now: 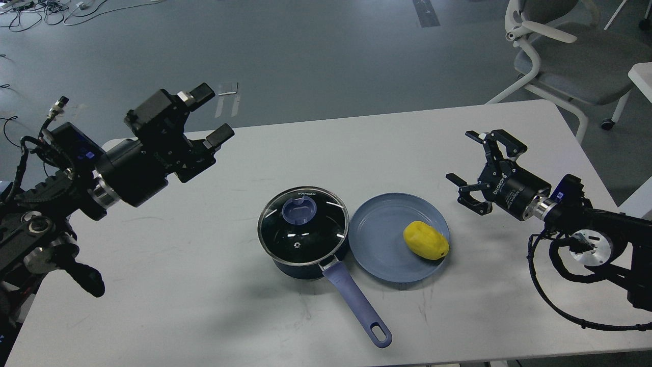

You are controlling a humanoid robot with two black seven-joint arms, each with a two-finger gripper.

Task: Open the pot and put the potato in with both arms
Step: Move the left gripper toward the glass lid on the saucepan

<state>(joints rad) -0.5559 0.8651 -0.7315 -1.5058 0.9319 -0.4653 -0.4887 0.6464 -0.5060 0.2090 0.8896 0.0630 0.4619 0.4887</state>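
A dark pot [300, 265] with a purple handle [356, 306] stands in the middle of the white table [204, 306]. Its glass lid [303, 224] with a purple knob [299, 210] is on it. A yellow potato [426, 240] lies on a blue plate [382, 239] just right of the pot. My left gripper [210, 114] is open and empty, raised high, up and left of the pot. My right gripper [466, 163] is open and empty, above the table to the right of the plate.
A white office chair [555, 56] stands beyond the table's far right corner. Cables lie on the grey floor at the far left [30, 148].
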